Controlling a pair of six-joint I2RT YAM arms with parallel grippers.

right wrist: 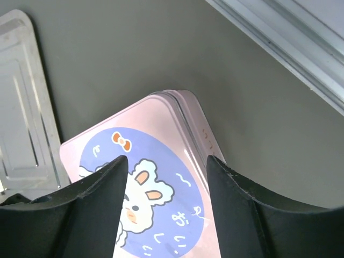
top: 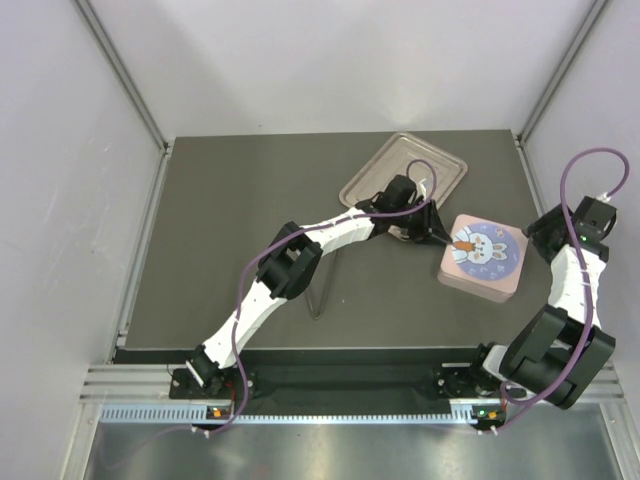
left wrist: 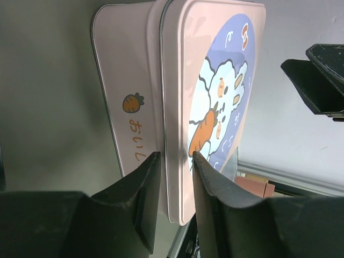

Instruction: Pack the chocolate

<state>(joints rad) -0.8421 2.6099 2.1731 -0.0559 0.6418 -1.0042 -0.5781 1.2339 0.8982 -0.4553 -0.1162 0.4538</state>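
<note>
No chocolate shows in any view; it is hidden. The pink square box (top: 485, 258) with the bunny lid (left wrist: 215, 107) lies on the dark table, right of centre. My left gripper (top: 432, 232) reaches the box's left side. In the left wrist view its fingers stand either side of the lid's rim (left wrist: 176, 156), one finger on the lid's top face, the other a sliver off the rim, so it is open. My right gripper (right wrist: 166, 161) hovers open above the lid (right wrist: 161, 177) at the box's right side, nothing between its fingers.
A silver metal tray (top: 400, 160) lies tilted behind the left gripper, its edge also in the right wrist view (right wrist: 21, 107). A thin metal rod (top: 325, 290) lies under the left arm. Enclosure walls and an aluminium rail (right wrist: 290, 43) border the table.
</note>
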